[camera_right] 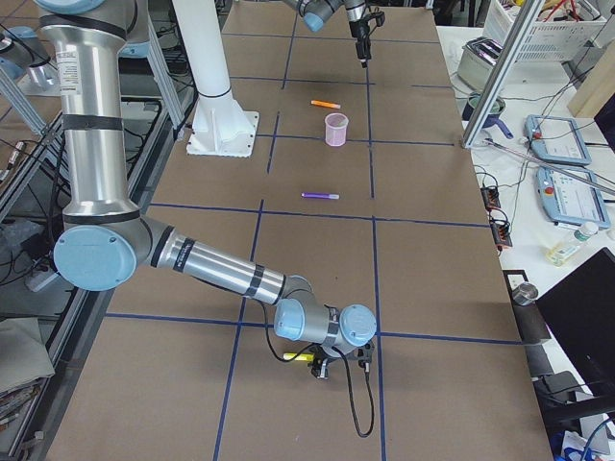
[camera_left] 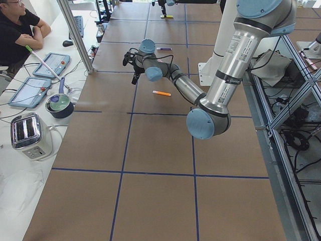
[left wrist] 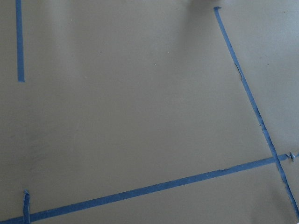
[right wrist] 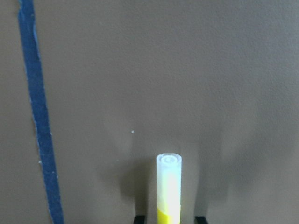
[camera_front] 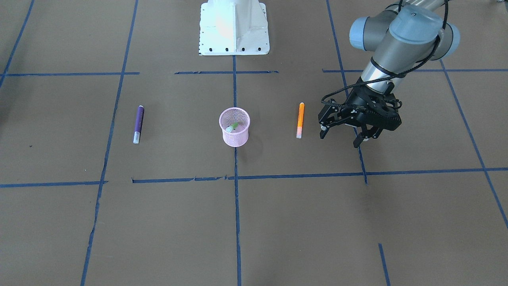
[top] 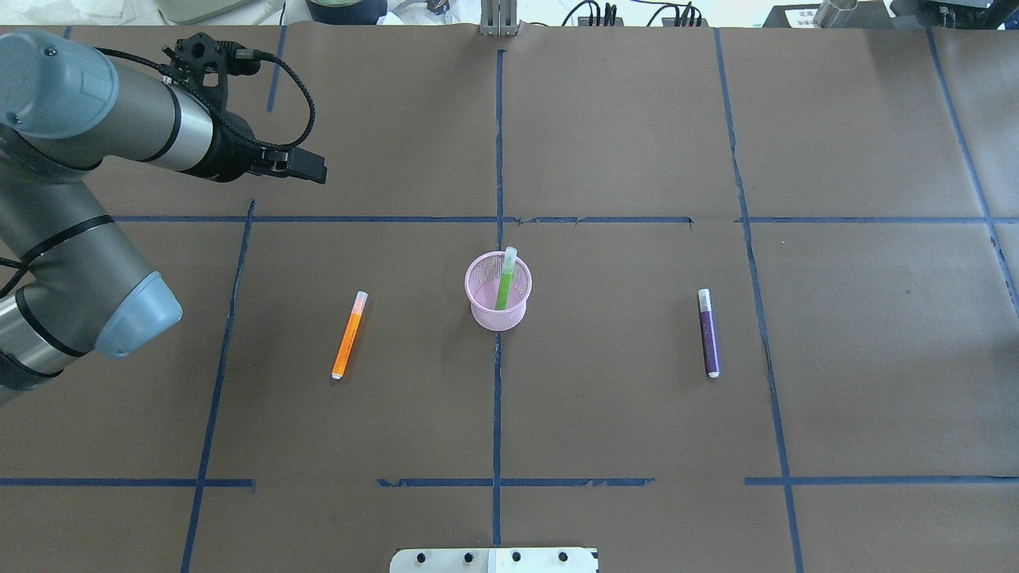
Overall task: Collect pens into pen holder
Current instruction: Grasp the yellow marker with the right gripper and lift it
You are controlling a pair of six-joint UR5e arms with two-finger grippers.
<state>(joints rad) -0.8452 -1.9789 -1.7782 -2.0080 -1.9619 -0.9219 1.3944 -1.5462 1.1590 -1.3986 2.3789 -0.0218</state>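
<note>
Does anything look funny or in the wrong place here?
Yes. A yellow pen sits at the right gripper, far away from the pink cup. The orange pen and purple pen lie flat outside it.

No writing, brand, number or sign can be read anywhere; the dark print on the left arm (camera_left: 228,65) is too small.

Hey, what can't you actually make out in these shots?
- Right hand: tiny in the right side view and cropped at its wrist view's bottom edge, so its grip on the yellow pen is unclear.
- Pen holder: hidden behind the left arm in the left side view.
</note>
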